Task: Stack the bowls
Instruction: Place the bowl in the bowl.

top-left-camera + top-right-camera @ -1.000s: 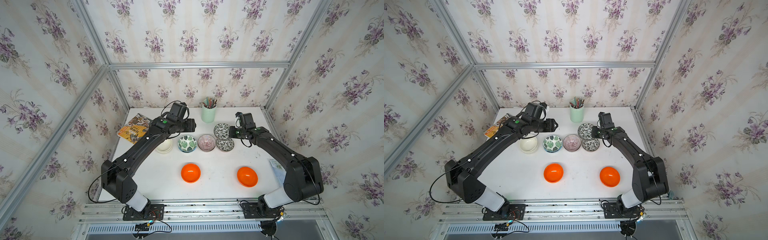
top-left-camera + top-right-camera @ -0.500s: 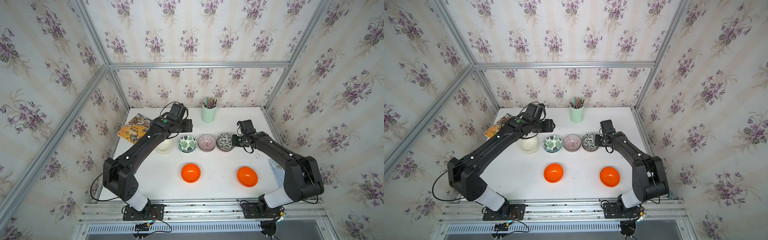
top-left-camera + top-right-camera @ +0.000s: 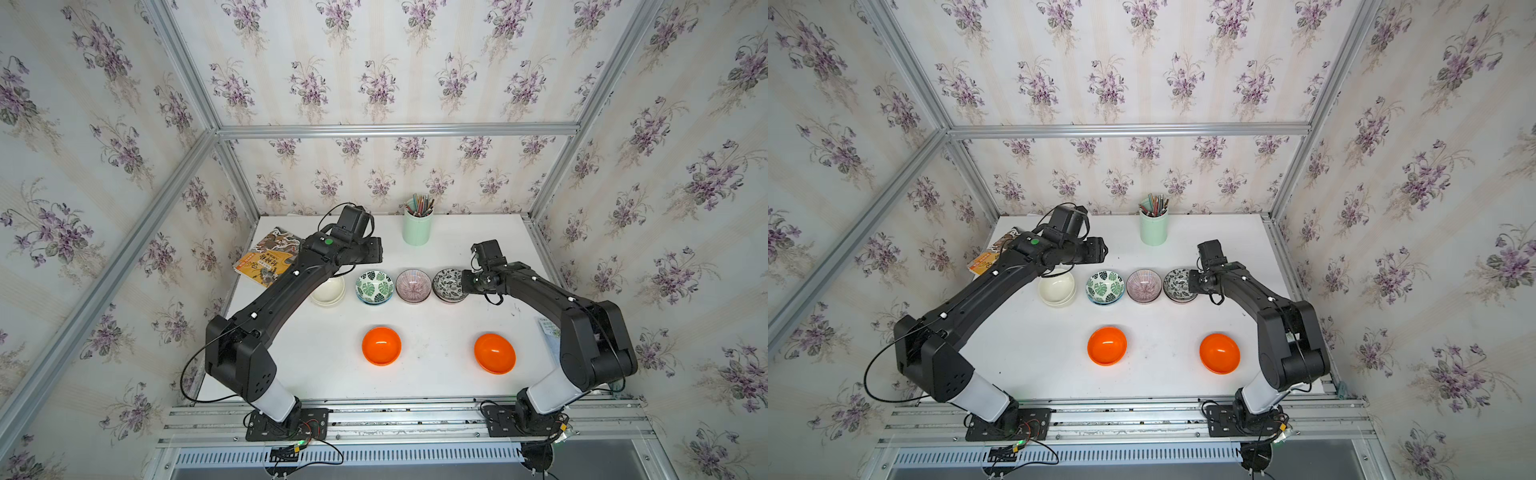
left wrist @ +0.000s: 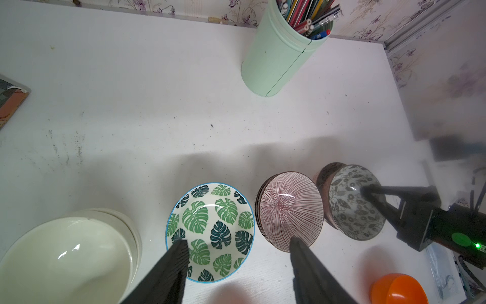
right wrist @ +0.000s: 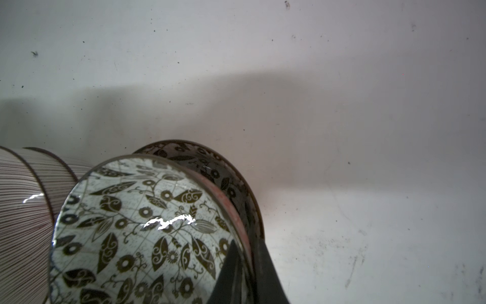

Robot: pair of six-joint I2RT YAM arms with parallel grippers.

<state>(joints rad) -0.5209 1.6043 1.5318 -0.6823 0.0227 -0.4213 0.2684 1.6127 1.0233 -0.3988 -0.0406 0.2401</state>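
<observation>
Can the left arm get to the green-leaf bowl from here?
Probably yes: the left pincer hangs open facing the green-leaf bowl, nothing between; the right pincer grips the black-and-white floral bowl, beyond the purple striped bowl.

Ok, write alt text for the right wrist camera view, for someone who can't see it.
The right end effector pinches the rim of a black-and-white floral bowl, which is tilted over a matching bowl underneath it. A striped bowl stands close beside them on the scuffed white table.
</observation>
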